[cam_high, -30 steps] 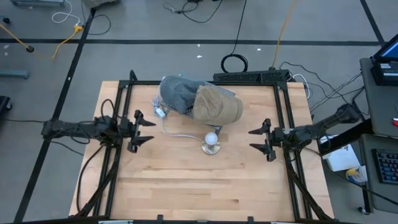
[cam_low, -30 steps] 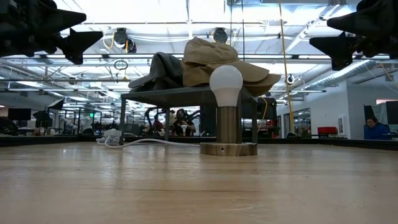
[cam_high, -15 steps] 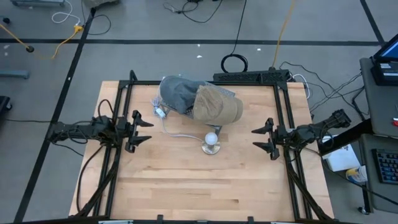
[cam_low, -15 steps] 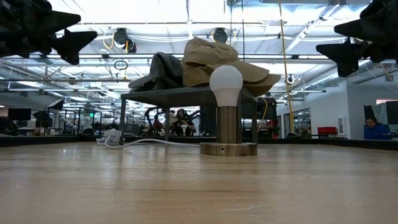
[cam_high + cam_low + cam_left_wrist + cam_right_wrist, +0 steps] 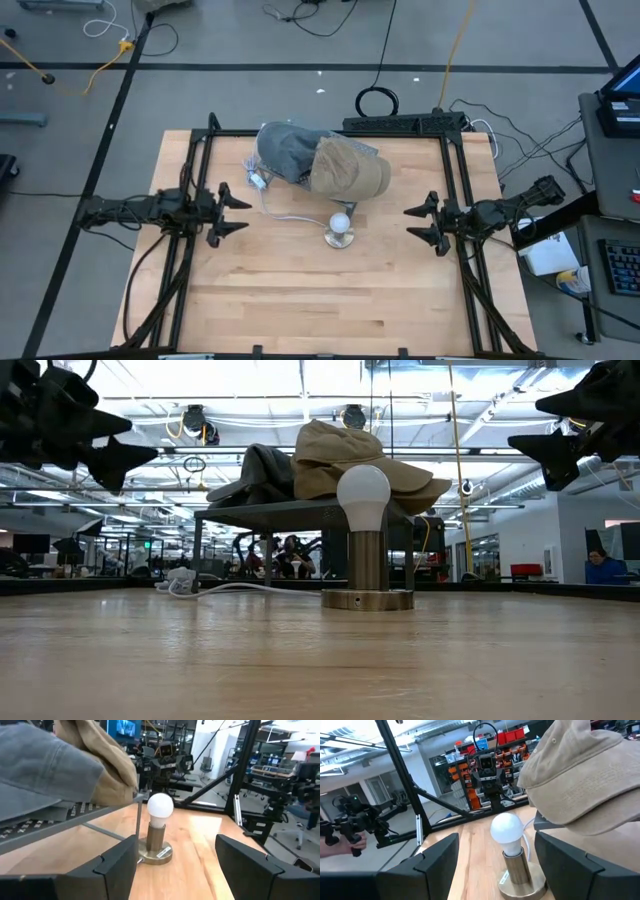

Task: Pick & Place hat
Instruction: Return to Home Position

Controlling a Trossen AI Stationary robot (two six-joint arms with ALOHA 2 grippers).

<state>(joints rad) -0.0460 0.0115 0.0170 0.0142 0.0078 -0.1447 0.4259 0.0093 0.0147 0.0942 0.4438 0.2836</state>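
Lighting: bright, even, from overhead. High view: table (image 5: 300, 300) uniformly lit, shadows faint and short. Low view: ceiling lights (image 5: 230, 378) blown out to white glare; left gripper (image 5: 142, 440) and right gripper (image 5: 525, 422) are black silhouettes against them; the tabletop has a soft sheen. Wrist views: bright background, dark foreground.

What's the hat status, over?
Left hand open, empty, left side. Right hand open, empty, right side. Brown cap on shelf beside grey cap. Bulb lamp in front.

Shelf (image 5: 366, 150) mostly hidden under grey cap (image 5: 284, 152) and brown cap (image 5: 350, 173)
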